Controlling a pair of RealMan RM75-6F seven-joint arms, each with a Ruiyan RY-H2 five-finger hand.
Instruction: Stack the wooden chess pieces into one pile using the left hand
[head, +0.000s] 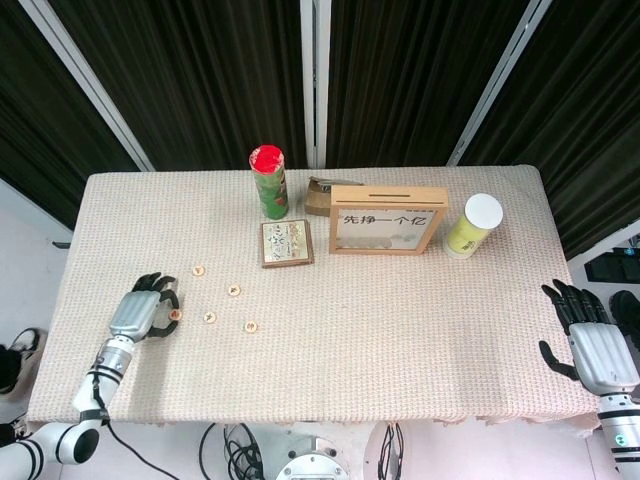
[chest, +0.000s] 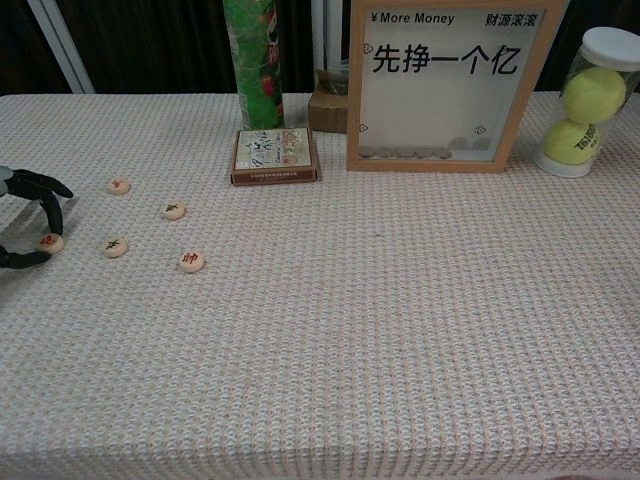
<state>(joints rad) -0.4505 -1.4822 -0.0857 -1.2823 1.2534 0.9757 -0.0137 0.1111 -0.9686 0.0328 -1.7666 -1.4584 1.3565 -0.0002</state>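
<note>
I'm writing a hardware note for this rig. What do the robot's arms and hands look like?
Both hands, left hand and right hand, have a silver-grey metal back and black fingers. The left arm is slim at the wrist, white and silver with black bands, and a thin black cable runs beside it. Only the right arm's white wrist shows.

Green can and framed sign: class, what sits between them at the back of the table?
A small brown box sits between the green can and the framed sign; the head view shows it best.
</note>
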